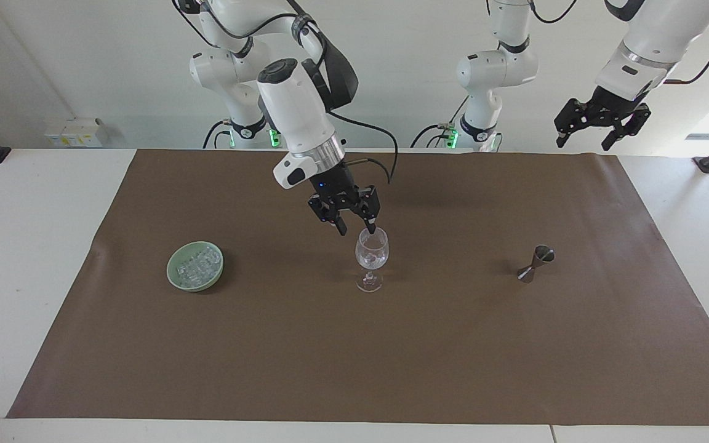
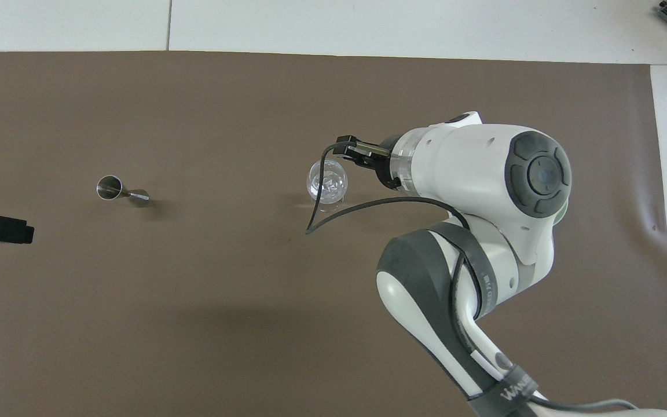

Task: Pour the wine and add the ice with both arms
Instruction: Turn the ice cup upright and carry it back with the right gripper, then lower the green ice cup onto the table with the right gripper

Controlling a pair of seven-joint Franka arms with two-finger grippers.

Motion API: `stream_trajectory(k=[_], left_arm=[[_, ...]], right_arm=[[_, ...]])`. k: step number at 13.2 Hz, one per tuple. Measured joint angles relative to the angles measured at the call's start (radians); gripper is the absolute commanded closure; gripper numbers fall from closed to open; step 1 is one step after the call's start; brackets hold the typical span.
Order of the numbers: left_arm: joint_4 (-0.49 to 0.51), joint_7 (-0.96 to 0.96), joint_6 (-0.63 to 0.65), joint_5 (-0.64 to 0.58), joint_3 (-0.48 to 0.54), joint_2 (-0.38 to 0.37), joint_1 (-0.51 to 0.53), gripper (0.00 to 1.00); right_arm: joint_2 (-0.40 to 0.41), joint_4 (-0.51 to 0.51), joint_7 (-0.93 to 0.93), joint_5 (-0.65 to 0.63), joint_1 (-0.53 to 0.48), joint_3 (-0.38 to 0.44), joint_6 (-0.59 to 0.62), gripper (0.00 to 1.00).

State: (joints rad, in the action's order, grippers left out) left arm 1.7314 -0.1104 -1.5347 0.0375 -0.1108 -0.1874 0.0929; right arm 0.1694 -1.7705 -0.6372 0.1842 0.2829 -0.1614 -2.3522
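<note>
A clear stemmed wine glass (image 1: 372, 253) (image 2: 327, 183) stands mid-mat with ice (image 2: 327, 185) cubes in its cup. More ice (image 1: 196, 266) fills a green bowl (image 1: 173, 274) toward the right arm's end. My right gripper (image 1: 356, 232) hangs open and empty just above the glass rim, shifted toward the bowl. One fingertip (image 1: 372, 230) is over the rim. My left gripper (image 1: 594, 134) waits open, high over the mat at the left arm's end. Wine is out of view.
A small steel jigger (image 1: 536, 263) (image 2: 120, 191) stands upright on the brown mat (image 1: 391, 357), toward the left arm's end. The right arm's white wrist covers the bowl in the overhead view.
</note>
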Motion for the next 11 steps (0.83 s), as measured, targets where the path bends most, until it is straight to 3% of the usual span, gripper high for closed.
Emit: stream_trajectory(k=[3,8,11], left_arm=[[0.004,0.002,-0.011,0.002,0.0,0.0,-0.002,0.0],[0.009,0.007,-0.018,0.002,0.001,0.002,-0.006,0.0],[0.01,0.007,-0.018,0.002,0.0,0.003,-0.007,0.0]], right_arm=[[-0.068,-0.049,0.09,-0.04,-0.085,0.002,0.084,0.0],[-0.238,-0.117,0.267,-0.054,-0.218,0.003,0.326,0.0],[-0.292,-0.116,0.283,-0.099,-0.251,0.005,0.425,0.0]])
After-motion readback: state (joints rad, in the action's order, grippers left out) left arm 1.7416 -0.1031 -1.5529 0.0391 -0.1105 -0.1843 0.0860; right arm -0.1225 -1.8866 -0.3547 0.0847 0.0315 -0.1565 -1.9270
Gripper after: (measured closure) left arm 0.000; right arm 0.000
